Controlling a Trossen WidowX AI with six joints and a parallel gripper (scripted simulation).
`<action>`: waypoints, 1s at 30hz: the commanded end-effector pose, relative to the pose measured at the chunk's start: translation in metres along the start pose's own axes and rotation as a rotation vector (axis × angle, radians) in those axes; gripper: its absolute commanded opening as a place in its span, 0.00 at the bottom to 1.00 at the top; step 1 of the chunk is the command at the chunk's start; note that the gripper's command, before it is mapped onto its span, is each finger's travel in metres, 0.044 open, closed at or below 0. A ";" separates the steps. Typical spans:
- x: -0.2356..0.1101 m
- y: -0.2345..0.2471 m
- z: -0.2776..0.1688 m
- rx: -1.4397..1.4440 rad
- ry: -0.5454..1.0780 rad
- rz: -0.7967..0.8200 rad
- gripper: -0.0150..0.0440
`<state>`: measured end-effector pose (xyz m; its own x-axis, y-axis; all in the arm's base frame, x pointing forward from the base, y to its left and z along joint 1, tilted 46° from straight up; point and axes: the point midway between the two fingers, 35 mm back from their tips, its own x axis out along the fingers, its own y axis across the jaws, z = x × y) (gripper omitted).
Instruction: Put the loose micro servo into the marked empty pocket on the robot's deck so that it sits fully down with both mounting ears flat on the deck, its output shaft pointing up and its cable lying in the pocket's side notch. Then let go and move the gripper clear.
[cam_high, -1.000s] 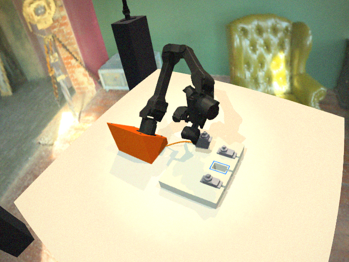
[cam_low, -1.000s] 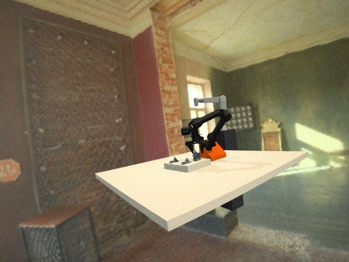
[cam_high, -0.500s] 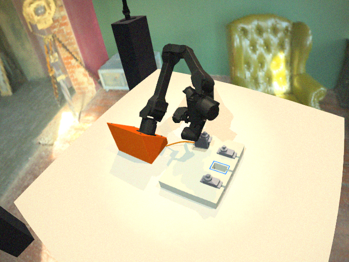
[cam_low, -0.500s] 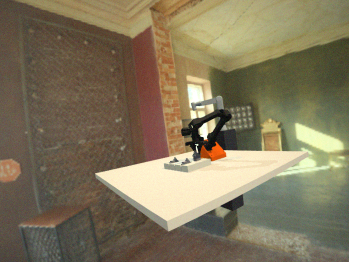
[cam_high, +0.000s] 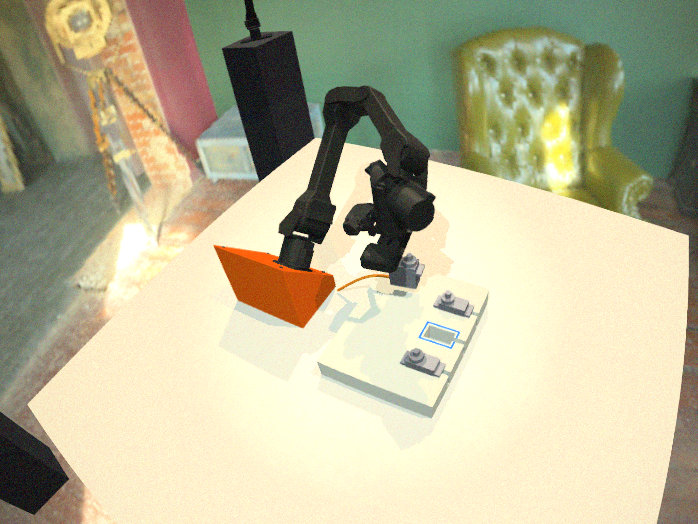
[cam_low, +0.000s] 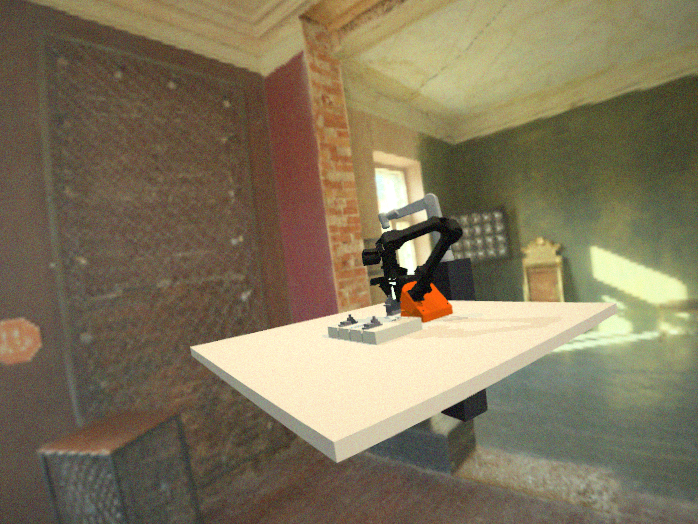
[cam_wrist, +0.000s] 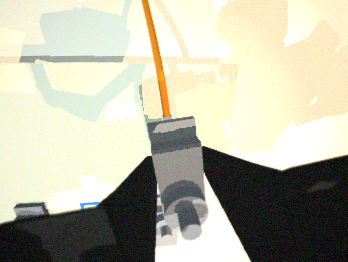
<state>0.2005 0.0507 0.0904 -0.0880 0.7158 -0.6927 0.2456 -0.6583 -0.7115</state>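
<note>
The black arm rises from an orange base (cam_high: 264, 282) on a white table (cam_high: 563, 338). Its gripper (cam_high: 397, 270) clamps the grey micro servo (cam_high: 408, 272) near the deck (cam_high: 360, 360), orange cable (cam_high: 360, 280) trailing. A blue-outlined pocket (cam_high: 438, 335) lies between two seated servos.

Single black arm (cam_high: 338, 141) rises from base, arches high, elbow at top, forearm drops steeply down toward wrist. Wrist (cam_high: 403, 205) bulky, angled downward. Gripper (cam_high: 407, 275) points down, low over worktop (cam_high: 563, 338). Fingers closed from both sides on body of micro servo (cam_wrist: 177, 165), clamped firm, partly apart around it. In wrist view both black fingers flank servo, pads touching its sides. In exterior view arm bent forward, gripper down.
</note>
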 end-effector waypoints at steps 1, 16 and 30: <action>-0.005 0.000 -0.001 -0.005 -0.004 0.003 0.25; -0.005 -0.002 -0.033 -0.007 -0.003 0.003 0.25; -0.006 0.054 -0.025 -0.007 -0.003 0.006 0.25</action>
<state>0.2372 0.0287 0.0699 -0.0910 0.7150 -0.6932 0.2468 -0.6582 -0.7113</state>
